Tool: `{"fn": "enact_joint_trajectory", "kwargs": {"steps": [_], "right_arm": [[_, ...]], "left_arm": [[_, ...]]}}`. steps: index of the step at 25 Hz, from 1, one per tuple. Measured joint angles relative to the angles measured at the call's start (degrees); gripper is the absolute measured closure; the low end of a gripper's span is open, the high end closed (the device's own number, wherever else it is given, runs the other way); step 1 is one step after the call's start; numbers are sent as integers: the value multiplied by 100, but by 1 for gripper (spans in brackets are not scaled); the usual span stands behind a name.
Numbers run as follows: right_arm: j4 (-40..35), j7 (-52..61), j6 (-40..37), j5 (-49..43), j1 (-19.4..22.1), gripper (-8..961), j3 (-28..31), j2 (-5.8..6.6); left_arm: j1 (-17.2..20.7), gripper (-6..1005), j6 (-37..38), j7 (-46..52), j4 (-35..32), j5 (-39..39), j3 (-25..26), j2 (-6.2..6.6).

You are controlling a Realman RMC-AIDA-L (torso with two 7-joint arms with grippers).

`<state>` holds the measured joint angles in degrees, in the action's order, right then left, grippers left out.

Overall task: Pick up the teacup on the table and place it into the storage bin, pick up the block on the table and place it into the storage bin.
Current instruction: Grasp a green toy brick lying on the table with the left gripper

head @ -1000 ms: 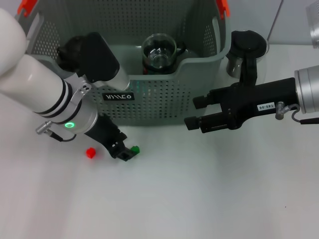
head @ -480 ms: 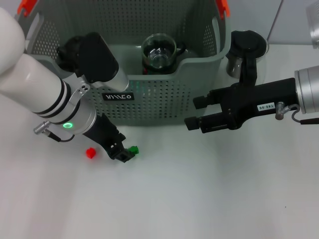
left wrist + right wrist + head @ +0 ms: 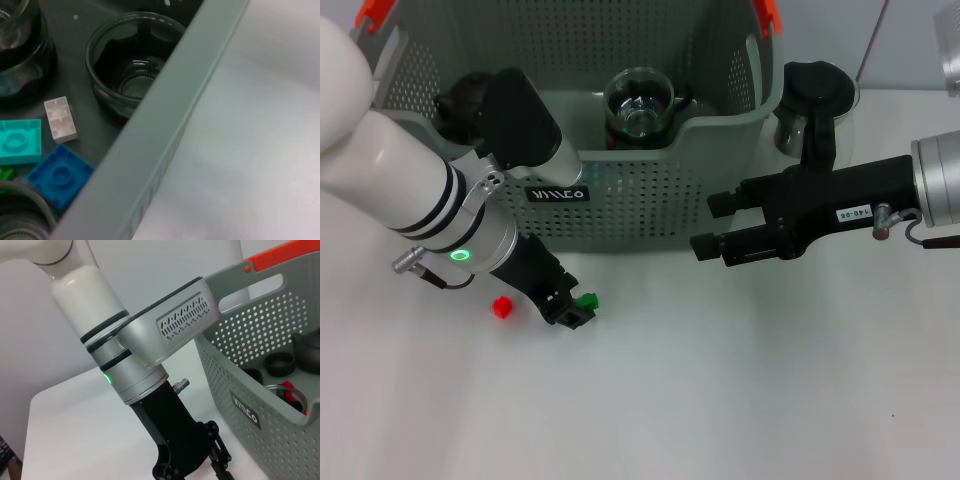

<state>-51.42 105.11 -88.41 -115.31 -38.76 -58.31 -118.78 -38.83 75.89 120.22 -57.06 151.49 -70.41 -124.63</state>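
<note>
Teacup half looks done: a glass cup (image 3: 640, 103) sits inside the bin (image 3: 650, 210), near its front wall. Left wrist view shows another glass cup (image 3: 131, 62) plus white, teal and blue bricks on the bin floor.

Block half open. Left gripper (image 3: 572, 310) is down on the table (image 3: 720, 400) in front of the bin, fingertips at a green block (image 3: 587, 300); grip not confirmed, cannot tell if closed. Red block (image 3: 501, 307) lies just beside, untouched.

Right gripper (image 3: 705, 247) hovers by the bin's right side, holding nothing, jaws apart.

Hidden: left fingertips mostly masked by the gripper body.
</note>
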Motion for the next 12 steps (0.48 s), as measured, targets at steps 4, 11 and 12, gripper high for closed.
{"fn": "enact_joint_trajectory", "kwargs": {"steps": [4, 11, 12], "right_arm": [[0, -13, 3, 0, -5, 205, -5, 2], [6, -9, 9, 0, -5, 205, -15, 4], [7, -9, 9, 0, -2, 205, -15, 4]], "left_arm": [[-2, 521, -3, -6, 11, 4, 0, 0], [-32, 540, -13, -12, 126, 9, 9, 13], [-33, 543, -15, -11, 132, 10, 14, 14]]}}
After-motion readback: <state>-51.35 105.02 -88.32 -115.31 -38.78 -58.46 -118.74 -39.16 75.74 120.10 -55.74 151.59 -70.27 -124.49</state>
